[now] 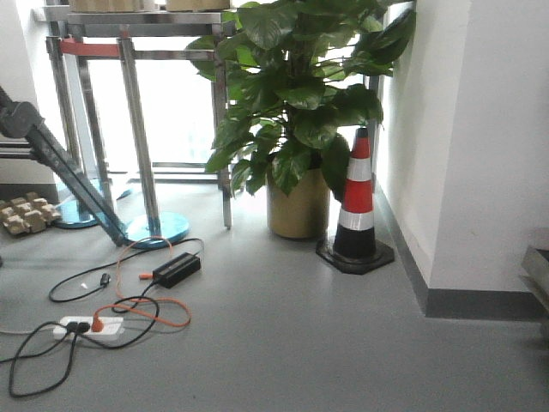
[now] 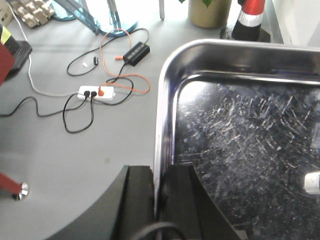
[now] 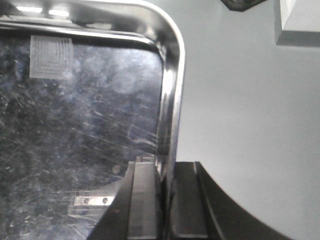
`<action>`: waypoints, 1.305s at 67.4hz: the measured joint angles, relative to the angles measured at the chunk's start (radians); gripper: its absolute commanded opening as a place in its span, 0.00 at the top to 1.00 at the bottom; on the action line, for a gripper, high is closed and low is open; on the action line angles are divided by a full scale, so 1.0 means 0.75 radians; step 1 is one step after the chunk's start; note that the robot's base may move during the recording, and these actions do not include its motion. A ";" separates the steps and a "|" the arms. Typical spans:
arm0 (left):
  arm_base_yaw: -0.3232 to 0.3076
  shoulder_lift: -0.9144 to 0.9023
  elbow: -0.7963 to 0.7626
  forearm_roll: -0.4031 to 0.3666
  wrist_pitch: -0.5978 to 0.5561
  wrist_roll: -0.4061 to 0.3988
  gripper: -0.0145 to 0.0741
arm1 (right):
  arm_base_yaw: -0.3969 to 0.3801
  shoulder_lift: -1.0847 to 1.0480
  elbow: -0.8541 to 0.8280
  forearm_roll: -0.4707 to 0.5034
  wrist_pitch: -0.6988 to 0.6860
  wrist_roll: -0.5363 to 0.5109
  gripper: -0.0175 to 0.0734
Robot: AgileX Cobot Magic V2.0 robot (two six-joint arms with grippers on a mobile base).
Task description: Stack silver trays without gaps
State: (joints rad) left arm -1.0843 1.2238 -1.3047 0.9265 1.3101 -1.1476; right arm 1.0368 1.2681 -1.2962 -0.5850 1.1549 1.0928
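Currently both claws are on the silver tray (image 2: 240, 130), one per side. Left claw (image 2: 161, 200) is narrow, its two black fingers (image 2: 140, 200) pinching the out-turned rim on the tray's left edge, just below the rounded corner. Right claw (image 3: 165, 200) is the same on the opposite edge: fingers close together with the right rim (image 3: 170, 100) clamped between them.

The tray is open side up with its scratched bottom showing, and it reflects a bright patch (looks like a window). Grey floor (image 2: 75, 150) shows past both long edges, so the tray hangs over the floor. Can't tell whether a second tray sits under it.

Left wrist view, beyond the tray corner: white power strip (image 2: 96, 92) with black plugs, an orange cable (image 2: 125, 80) looping around it, and a black adapter (image 2: 136, 52) further out.

Front view: potted plant (image 1: 296, 103) in a gold pot, red-and-white traffic cone (image 1: 356, 202) just beside it against the wall, and a steel rack (image 1: 137, 129) to the left.
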 measured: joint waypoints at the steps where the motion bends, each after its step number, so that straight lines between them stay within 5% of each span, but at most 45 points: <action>1: 0.000 0.000 0.000 0.000 0.000 0.000 0.85 | 0.000 0.000 0.000 0.000 0.000 0.000 0.83; 88: 0.000 0.000 0.000 0.013 0.000 0.003 0.85 | 0.000 0.000 0.000 0.000 -0.009 0.000 0.83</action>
State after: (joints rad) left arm -1.0843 1.2238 -1.3047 0.9363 1.3101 -1.1457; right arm 1.0368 1.2681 -1.2962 -0.5850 1.1478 1.0928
